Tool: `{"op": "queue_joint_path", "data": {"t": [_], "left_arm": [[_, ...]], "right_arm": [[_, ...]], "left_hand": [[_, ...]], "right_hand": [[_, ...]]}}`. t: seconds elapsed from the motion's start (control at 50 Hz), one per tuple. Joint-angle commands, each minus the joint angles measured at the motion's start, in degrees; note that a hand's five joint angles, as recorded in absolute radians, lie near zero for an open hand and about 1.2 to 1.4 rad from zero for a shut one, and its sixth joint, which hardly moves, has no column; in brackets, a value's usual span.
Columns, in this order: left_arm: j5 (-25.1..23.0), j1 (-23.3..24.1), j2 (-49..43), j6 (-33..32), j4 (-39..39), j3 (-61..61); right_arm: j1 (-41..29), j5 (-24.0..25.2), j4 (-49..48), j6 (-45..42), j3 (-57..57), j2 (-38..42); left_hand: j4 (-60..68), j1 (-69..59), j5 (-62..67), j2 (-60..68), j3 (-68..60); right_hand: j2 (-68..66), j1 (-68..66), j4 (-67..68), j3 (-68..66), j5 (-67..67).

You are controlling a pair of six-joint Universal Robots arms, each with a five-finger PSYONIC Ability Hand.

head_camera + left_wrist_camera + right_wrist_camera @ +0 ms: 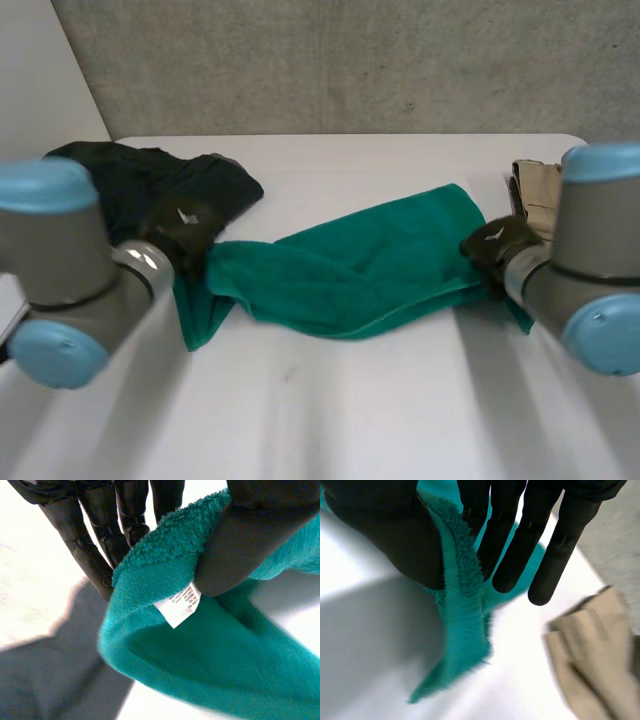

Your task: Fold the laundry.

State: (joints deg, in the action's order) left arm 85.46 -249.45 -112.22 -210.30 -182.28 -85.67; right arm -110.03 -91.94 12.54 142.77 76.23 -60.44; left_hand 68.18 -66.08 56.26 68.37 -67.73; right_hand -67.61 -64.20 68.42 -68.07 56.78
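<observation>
Folding appeared barely begun: the left hand (185, 232) and right hand (493, 250) each pinched one end of the rumpled green towel (350, 275), with the dark garment (150, 185) and beige cloth (535, 200) lying aside.

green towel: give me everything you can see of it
The green towel is teal terry cloth with a fuzzy pile and a small white care label sewn at one edge. It lies crumpled and loosely doubled across the white table, its middle resting on the surface. The left hand pinches one end beside the label; the right hand pinches the opposite end's edge. A corner hangs below each grip.
</observation>
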Motion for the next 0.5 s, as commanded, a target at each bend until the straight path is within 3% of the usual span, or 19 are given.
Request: {"op": "queue_joint_path", "data": {"t": [0.02, 0.14, 0.24, 0.38, 0.5], "left_arm": [[-4.7, -4.2, 19.3, 14.1, 10.6, 3.0], [-9.5, -8.9, 21.2, 17.1, 20.5, 8.5], [-9.7, -11.4, 14.8, 17.1, 25.8, 12.1], [-9.3, -9.5, 2.0, 17.1, 28.2, 14.6], [-6.0, -6.5, -10.9, 18.0, 22.9, 25.3]], "right_arm": [[4.8, 0.5, 8.9, -5.1, -4.5, -11.0], [6.8, 2.6, 12.4, -4.3, -7.9, -16.0], [8.2, 5.3, 16.4, -4.7, -8.3, -15.9], [7.5, 7.1, 18.3, -5.7, -8.5, -8.9], [6.1, 5.0, 11.3, -6.3, -13.7, 0.0]], "left_hand": [[11.8, -13.9, 13.7, 11.6, -12.3], [11.8, -13.9, 13.7, 11.6, -12.3], [11.8, -13.9, 13.7, 11.6, -12.3], [11.8, -13.9, 13.7, 11.6, -12.3], [11.8, -13.9, 13.7, 11.6, -12.3]], "right_hand": [[-12.4, -15.8, 11.6, -11.9, 13.2], [-12.4, -15.8, 11.6, -11.9, 13.2], [-12.4, -15.8, 11.6, -11.9, 13.2], [-12.4, -15.8, 11.6, -11.9, 13.2], [-12.4, -15.8, 11.6, -11.9, 13.2]]}}
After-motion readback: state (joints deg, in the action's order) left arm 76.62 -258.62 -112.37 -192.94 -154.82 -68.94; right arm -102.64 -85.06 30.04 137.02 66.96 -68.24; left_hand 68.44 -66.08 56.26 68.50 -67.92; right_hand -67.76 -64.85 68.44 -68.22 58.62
